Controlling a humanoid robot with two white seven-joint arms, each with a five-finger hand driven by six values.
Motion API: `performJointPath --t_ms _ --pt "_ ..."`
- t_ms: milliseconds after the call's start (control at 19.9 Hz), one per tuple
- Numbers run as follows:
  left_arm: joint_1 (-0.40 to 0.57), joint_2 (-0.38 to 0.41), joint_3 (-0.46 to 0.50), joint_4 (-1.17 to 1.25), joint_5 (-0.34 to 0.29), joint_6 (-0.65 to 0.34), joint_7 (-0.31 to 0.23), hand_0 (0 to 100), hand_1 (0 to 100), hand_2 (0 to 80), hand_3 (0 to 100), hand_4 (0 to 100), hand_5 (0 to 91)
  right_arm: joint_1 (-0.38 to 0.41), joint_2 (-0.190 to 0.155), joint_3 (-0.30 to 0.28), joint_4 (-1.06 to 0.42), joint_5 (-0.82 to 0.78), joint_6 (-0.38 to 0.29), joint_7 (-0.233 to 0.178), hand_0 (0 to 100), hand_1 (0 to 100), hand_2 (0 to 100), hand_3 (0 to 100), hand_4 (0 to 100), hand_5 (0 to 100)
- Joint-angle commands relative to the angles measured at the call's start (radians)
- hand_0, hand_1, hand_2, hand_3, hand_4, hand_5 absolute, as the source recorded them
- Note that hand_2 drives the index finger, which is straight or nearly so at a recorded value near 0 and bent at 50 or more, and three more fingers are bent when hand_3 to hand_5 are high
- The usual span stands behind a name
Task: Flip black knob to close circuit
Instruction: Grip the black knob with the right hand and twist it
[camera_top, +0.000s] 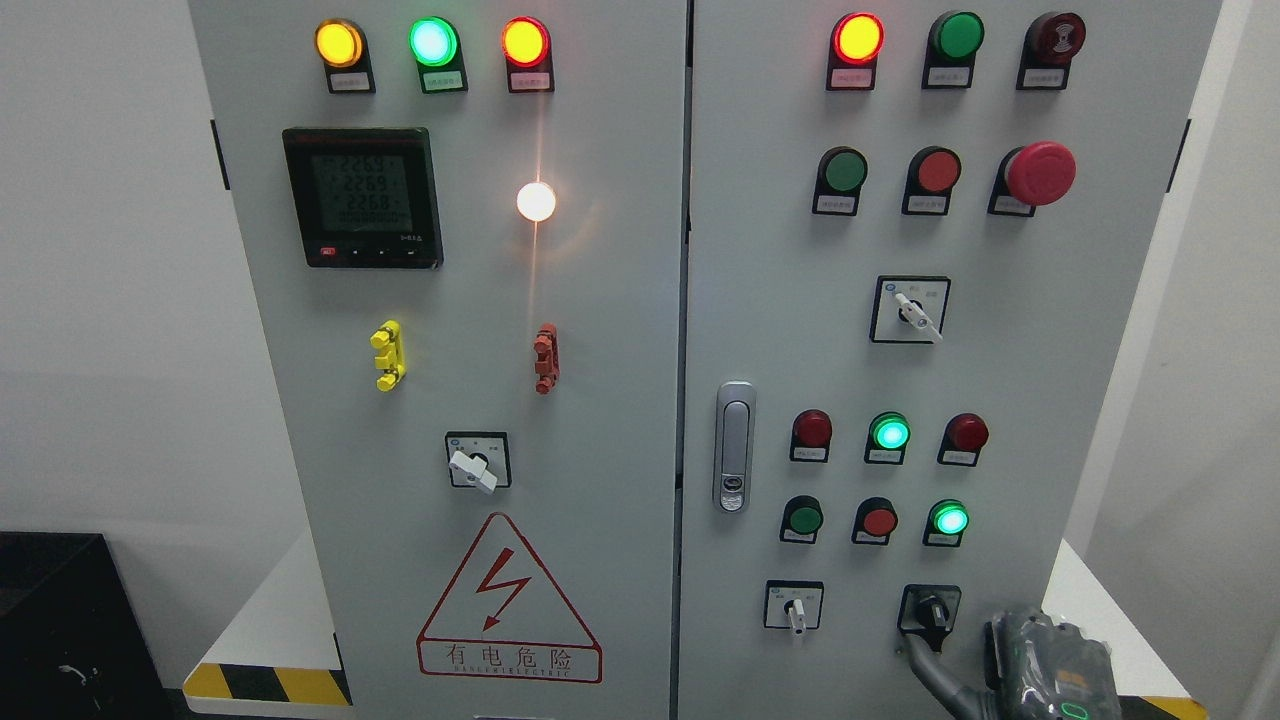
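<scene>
So the black knob (931, 611) sits way down in the bottom right corner of the grey cabinet's (600, 300) right-hand door, on a black square plate, and its handle looks tilted a bit down and to the right. The robot's right hand (1040, 665) comes up from the lower right edge, just right of and slightly below that knob, with a grey finger (930, 675) curving up toward the knob's underside. It looks like it's touching or about to, but I honestly can't tell if the hand is clamped on the knob or just loose next to it, because most of the hand is cut off by the frame. To the left of the black knob, same row, there's a small white selector switch (794, 608). Above the knob are two rows of buttons, with a lit green lamp (889, 433) in the upper row and another lit green one (950, 519) almost straight above the knob. Higher still is a white rotary switch (912, 311), and the big red mushroom button (1038, 173) is further up near the cabinet's right side. Up and to the left of the knob, the silver door latch (734, 446) sits by the seam between the doors. Far left of the knob, on the other door, is the red lightning warning triangle (508, 600). The whole cabinet stands on a white bench (270, 620) with yellow-black striped edging.
</scene>
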Motion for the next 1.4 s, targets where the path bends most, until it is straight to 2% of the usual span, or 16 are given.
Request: performJointPath --t_ms 0,1354 --pt "0.023 0.0 0.0 -0.031 0.001 0.001 -0.001 12 56 0.0 0 0 0.0 -0.004 0.015 -0.013 0.001 0.0 0.0 0.0 0 0 94 100 95 100" --pt "0.023 0.0 0.0 -0.031 0.001 0.001 -0.001 12 56 0.0 0 0 0.0 -0.004 0.007 -0.035 0.001 -0.002 -0.005 0.0 0 0 94 100 95 100"
